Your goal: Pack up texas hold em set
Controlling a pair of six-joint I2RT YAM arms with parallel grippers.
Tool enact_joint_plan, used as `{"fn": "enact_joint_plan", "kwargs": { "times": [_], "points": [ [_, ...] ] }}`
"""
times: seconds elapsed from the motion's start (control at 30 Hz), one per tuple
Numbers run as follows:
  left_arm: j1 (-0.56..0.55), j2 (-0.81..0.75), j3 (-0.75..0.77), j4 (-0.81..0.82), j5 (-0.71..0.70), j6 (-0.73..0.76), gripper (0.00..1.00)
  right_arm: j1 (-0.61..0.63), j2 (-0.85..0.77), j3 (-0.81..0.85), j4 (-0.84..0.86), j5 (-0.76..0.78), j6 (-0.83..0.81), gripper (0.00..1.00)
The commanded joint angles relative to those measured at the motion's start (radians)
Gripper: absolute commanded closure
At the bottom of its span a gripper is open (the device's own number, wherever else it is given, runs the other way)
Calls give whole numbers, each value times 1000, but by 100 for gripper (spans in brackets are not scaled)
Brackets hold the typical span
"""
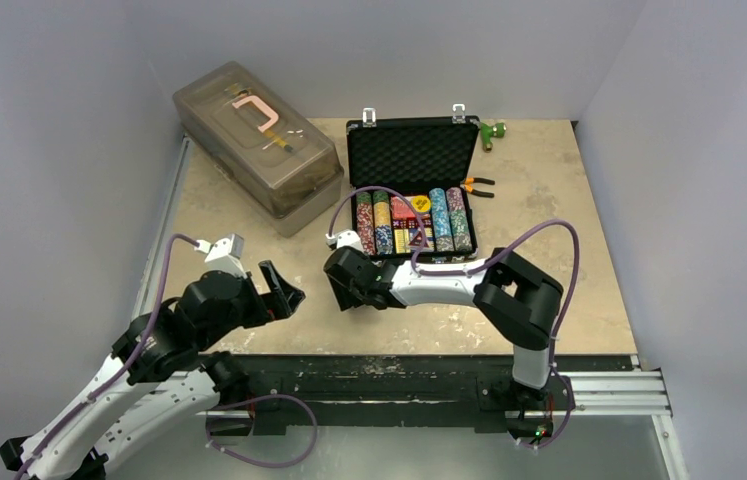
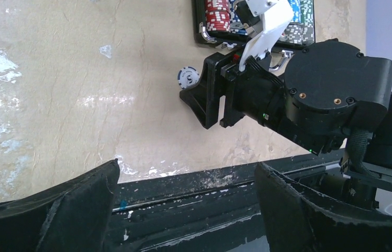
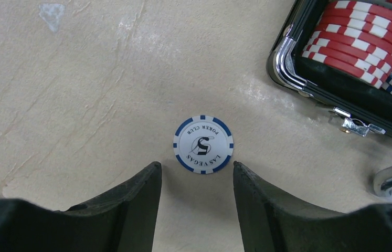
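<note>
One loose blue-and-white chip (image 3: 203, 144) lies flat on the counter (image 3: 78, 79), just outside the near-left corner of the briefcase (image 3: 288, 63). The other chips (image 1: 414, 220) sit in rows inside the open case. The right gripper (image 3: 196, 176) hangs over the loose chip with its fingers (image 3: 130, 205) part-way apart and empty. The chip is just ahead of the tips and centred on the gap.

The gap looks only a little wider than the chip, so I judge the step in hand to be the pick-up. To do it well, advance until the tips straddle the rim, go low enough to catch the thin edge, then squeeze gently. A flat disc on a smooth counter may skid or flip. From the wrist view it is hard to tell whether the tips touch the counter.

The left gripper (image 2: 187, 168) waits farther from the briefcase, fingers wide apart and holding nothing. It should keep out of the right arm's path to the case.
</note>
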Motion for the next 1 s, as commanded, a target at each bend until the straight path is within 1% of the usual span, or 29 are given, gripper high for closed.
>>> {"fn": "enact_joint_plan", "kwargs": {
  "times": [0.0,0.17,0.3,0.77,0.87,0.97],
  "points": [
    [-2,-8,-5,-2,-1,-5,4,-2,16,49,38,48,-33,50],
    [-2,-8,1,-7,-10,-1,4,-1,35,61,40,75,-49,52],
    [-2,-13,-3,-10,-9,-4,4,-1,42,57,54,83,-52,52],
    [-3,-28,-43,-22,-8,-25,4,-8,60,36,80,78,-56,55],
    [-2,-30,-50,-21,-8,-30,5,-6,64,41,71,88,-68,59],
    [-2,-27,-52,-21,-6,-31,4,-6,59,32,73,87,-71,60]
  ]
}}
